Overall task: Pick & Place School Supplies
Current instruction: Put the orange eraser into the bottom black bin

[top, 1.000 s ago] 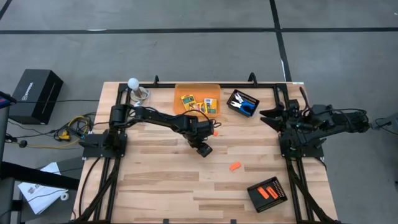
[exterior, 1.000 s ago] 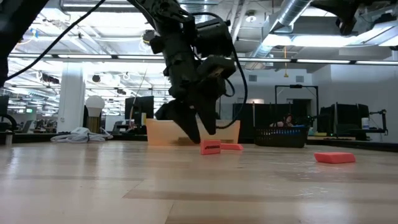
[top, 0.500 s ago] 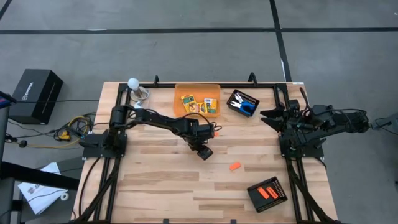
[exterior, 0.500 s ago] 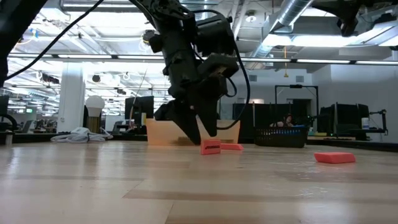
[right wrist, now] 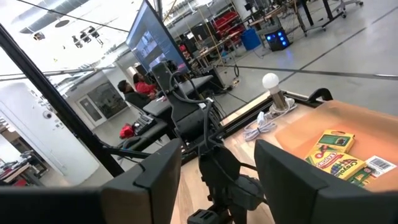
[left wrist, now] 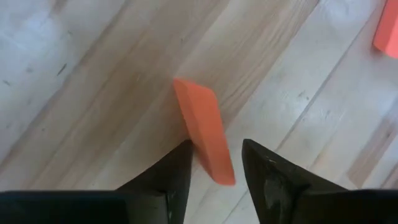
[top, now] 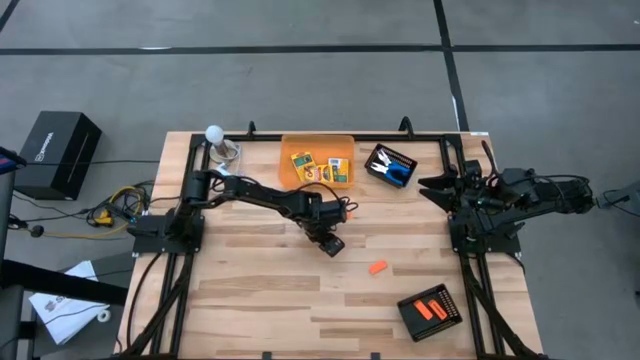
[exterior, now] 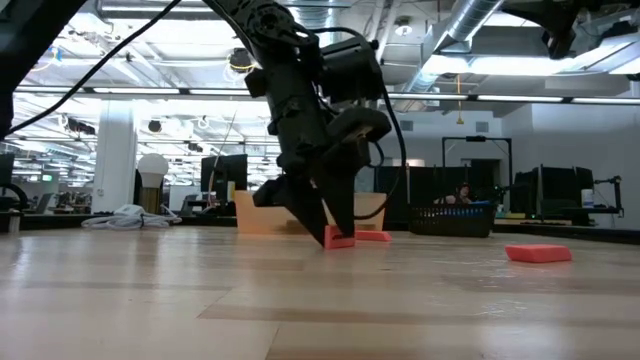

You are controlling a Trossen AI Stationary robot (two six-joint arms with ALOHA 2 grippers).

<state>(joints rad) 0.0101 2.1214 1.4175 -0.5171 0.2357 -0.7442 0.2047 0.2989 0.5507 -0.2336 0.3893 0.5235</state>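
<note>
My left gripper [left wrist: 217, 145] is open and points down over a thumb-sized orange piece [left wrist: 200, 121] near the table's middle. Its fingers stand on either side of the piece's near end. In the low view the piece [exterior: 341, 240] lies on the table at the left gripper's [exterior: 335, 230] fingertips; the high view hides it under the left gripper [top: 334, 246]. My right gripper [right wrist: 221, 174] is open and waits at the table's right edge [top: 440, 186]. Crayon boxes [top: 318, 168] lie in the orange bin. Blue scissors [top: 392, 170] lie in a black tray. My left gripper comes at the orange piece from above, with one finger [left wrist: 180, 163] close against the piece's long side [left wrist: 198, 149] and the other finger standing clear of it. Whether the near finger touches it, I cannot tell. The piece lies on the table.
Other orange pieces lie loose, one toward the near right [top: 377, 267] and one beside the arm [top: 346, 213]. A second black tray [top: 430, 308] at the near right holds more orange pieces. A lamp [top: 214, 135] stands at the far left corner. Bare wood lies near and left.
My left gripper has come down and shifted slightly toward the table's right and near edge. Its fingertips now reach table height around the orange piece, which has stayed in place.
</note>
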